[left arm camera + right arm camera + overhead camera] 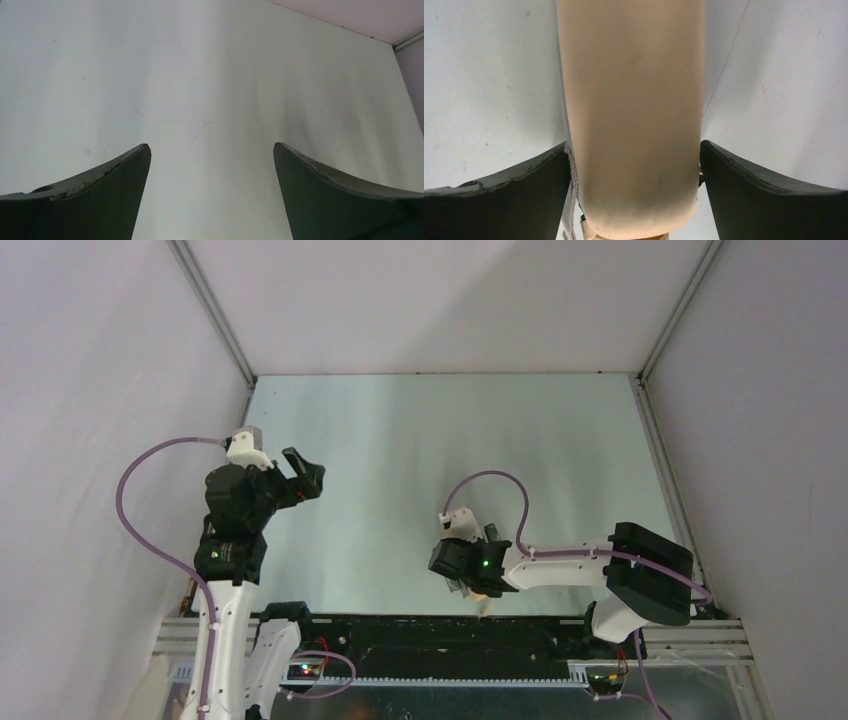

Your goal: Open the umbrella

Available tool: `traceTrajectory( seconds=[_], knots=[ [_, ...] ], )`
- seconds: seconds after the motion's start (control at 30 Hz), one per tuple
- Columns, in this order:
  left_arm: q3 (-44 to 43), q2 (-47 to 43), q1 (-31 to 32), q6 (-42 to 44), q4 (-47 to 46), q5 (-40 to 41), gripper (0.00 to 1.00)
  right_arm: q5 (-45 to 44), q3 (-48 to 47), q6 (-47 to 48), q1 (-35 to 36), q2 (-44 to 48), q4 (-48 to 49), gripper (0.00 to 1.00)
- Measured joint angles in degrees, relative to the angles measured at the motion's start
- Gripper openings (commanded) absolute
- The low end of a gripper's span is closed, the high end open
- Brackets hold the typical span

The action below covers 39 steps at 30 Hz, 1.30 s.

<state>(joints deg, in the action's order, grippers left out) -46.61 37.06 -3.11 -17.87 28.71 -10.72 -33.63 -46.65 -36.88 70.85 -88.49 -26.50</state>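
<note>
The right gripper (pixel 634 146), fingers spread, straddles the folded tan umbrella (pixel 631 100) while the left gripper (pixel 212 145) hangs agape over bare table; the grasp step likely needs closing next.

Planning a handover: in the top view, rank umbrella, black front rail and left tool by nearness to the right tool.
1. umbrella, inside the right tool.
2. black front rail, near edge.
3. left tool, far left.

umbrella (pixel 634 100): plain tan-beige | table (pixel 200 75): pale grey-green | right claw (pixel 634 144): dark, perhaps green
</note>
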Motion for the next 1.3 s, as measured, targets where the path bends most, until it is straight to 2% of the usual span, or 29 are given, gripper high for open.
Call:
traceTrajectory(
  seconds=[0.03,0.1,0.17,0.3,0.43,0.67,0.83,1.0,1.13,1.3],
  knots=[
    [0.00,0.00,0.00,0.00,-0.02,0.00,1.00,-0.31,0.00,-0.85,0.02,-0.55,-0.20,0.97],
    [0.00,0.00,0.04,0.00,-0.02,0.00,1.00,-0.94,-0.37,-1.64,0.20,-0.96,-0.44,0.90],
    [0.00,0.00,0.17,-0.02,0.00,0.04,1.00,-1.49,-0.55,-2.29,0.28,-1.22,-0.68,0.80],
    [0.00,-0.35,0.79,-0.07,0.09,0.90,1.00,-2.10,-0.52,-2.93,0.66,-1.18,-0.63,0.53],
    [0.07,-1.46,2.86,-0.72,0.02,1.92,1.00,-2.12,0.61,-2.19,0.83,0.83,0.52,0.33],
    [6.25,-5.29,13.75,-8.02,-5.35,3.15,1.00,-2.27,4.68,0.50,0.94,8.48,5.68,0.31],
    [15.96,-5.07,23.65,-16.83,-17.11,3.80,1.00,-4.59,6.62,4.24,1.36,14.64,14.40,0.31],
    [21.90,-0.72,33.66,-23.89,-29.40,3.98,1.00,-6.91,7.63,8.96,1.88,18.08,25.51,0.31],
    [23.45,1.73,38.14,-26.93,-37.68,3.85,1.00,-8.92,7.78,12.94,2.89,18.14,32.52,0.31],
    [25.24,4.48,40.48,-30.23,-47.67,3.54,1.00,-10.43,8.09,15.61,4.94,17.81,37.66,0.31]
  ],
)
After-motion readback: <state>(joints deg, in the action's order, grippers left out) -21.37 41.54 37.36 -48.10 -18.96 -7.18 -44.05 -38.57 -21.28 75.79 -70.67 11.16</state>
